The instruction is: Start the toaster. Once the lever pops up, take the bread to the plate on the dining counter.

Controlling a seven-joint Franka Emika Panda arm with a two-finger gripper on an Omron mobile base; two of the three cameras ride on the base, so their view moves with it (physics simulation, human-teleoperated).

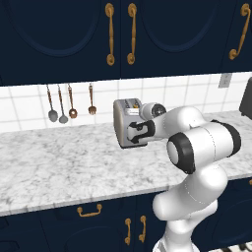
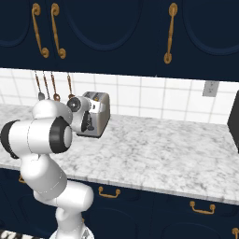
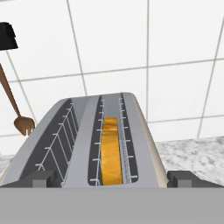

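Note:
The silver-grey toaster (image 1: 123, 118) (image 2: 102, 112) stands on the marble counter against the tiled wall. My gripper (image 1: 139, 132) (image 2: 87, 122) is pressed up close to its front face, open, with nothing between the fingers. In the hand view I look down along the toaster's top (image 3: 87, 131). A golden-brown slice of bread (image 3: 111, 151) sits deep in the right slot, and the left slot is empty. The fingertips (image 3: 37, 179) stand wide apart at either side of the toaster's near end. The lever is hidden behind my hand. The plate and the dining counter are out of view.
Several utensils (image 1: 61, 104) hang on the tiled wall left of the toaster, with a wooden fork (image 3: 22, 123) nearest it. A dark appliance (image 1: 246, 98) stands at the counter's far right. Navy cabinets with gold handles (image 1: 120, 34) hang overhead. Bare marble counter (image 1: 59, 162) spreads to the left.

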